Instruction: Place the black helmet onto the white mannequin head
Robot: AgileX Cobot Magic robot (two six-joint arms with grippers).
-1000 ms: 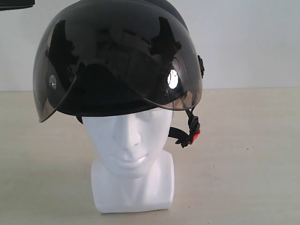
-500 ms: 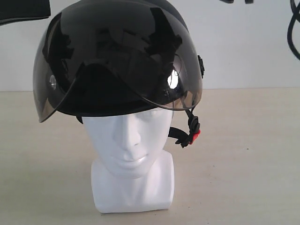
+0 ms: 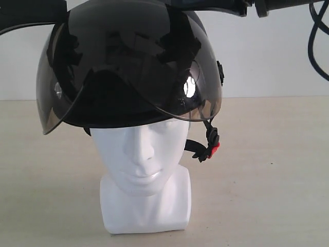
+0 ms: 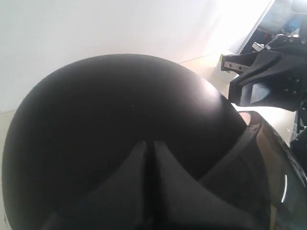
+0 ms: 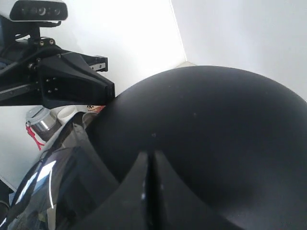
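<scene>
Two grippers newly overhead, left gripper [image 4: 149, 146] and right gripper [image 5: 148, 157] apart over black helmet [image 3: 128, 67], white mannequin head [image 3: 144, 159] forehead hidden, helmet crown cropped.

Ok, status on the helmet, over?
Left gripper shut, right gripper shut, both empty, over the helmet. Helmet seated on the head, face showing. Strap dangling at the side; nothing blocking.

Exterior view, as I see it from my station: a pale beige tabletop [image 3: 267, 180] with a faintly mottled surface meets a white wall [image 3: 272, 56] behind. Directly on it stands the white mannequin head [image 3: 144, 154], upright on its squarish base [image 3: 146, 211], facing the camera, slightly left of the view's middle.
</scene>
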